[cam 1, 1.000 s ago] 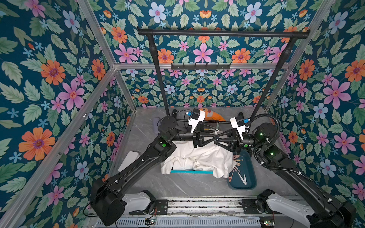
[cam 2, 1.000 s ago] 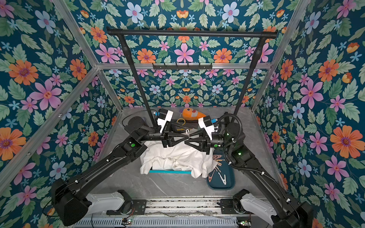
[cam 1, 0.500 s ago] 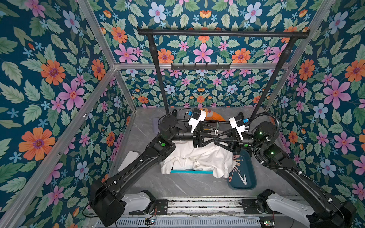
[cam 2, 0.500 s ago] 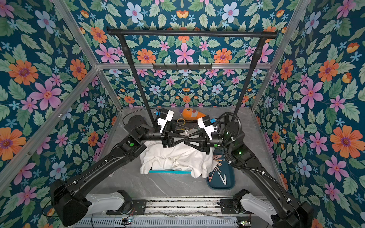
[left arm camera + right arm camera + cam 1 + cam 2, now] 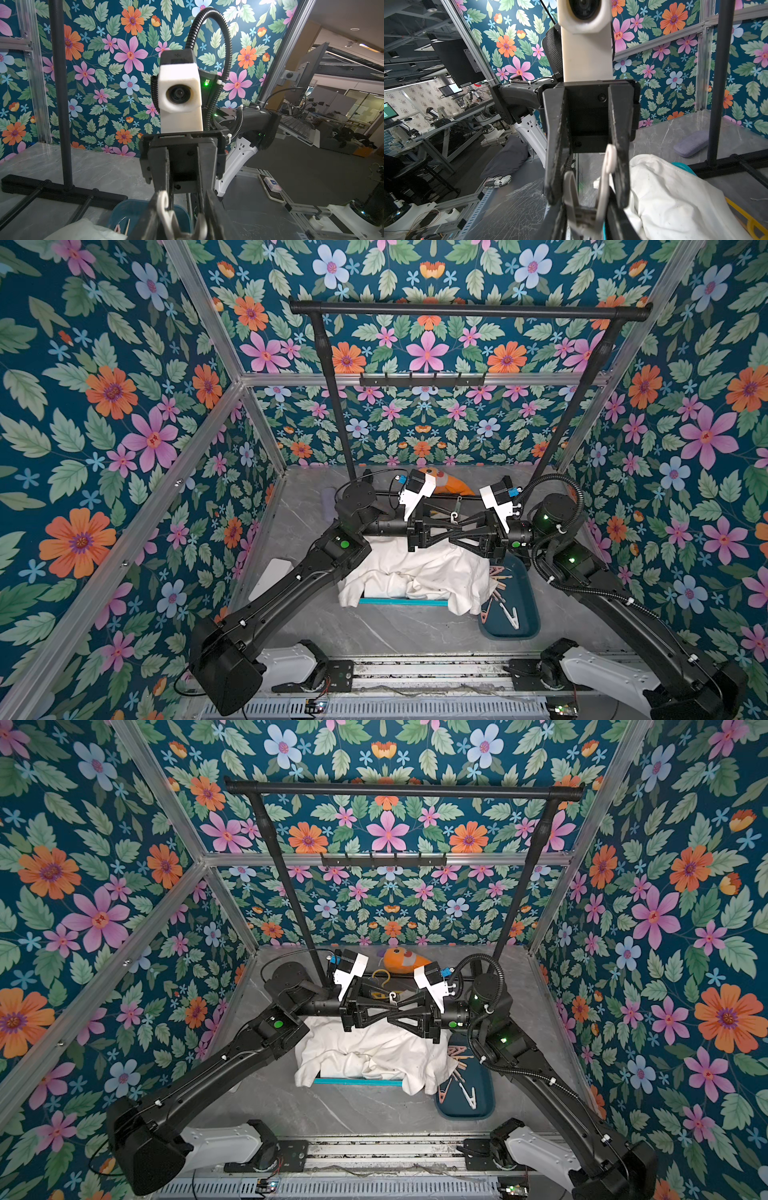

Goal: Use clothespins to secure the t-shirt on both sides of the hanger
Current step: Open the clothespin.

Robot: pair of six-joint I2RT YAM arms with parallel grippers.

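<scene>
Arms meet tip to tip over crumpled t-shirt [image 5: 419,576]. Right gripper [image 5: 465,531] pinches white clothespin [image 5: 456,517]. Left gripper [image 5: 446,529] fingers [image 5: 556,145] press its 2 splayed handles (contact both sides). Spare clothespins [image 5: 496,576] in teal tray [image 5: 528,630].

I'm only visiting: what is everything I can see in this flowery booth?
t-shirt: one, white, heaped mid-table.
teal bar: one, under the t-shirt's near edge.
tray: one, dark teal, right of the t-shirt.
clothespins: several, pink, cream, white, in the tray.
white clothespin: one, between the grippers.
hanger: one, yellow, behind the t-shirt.
plush toy: one, orange, table's back.
rack: one, black, along the back.
case: one, lilac-grey, by the rack's left post.
left gripper, right gripper: black, tip to tip, both gripping the white clothespin.
</scene>
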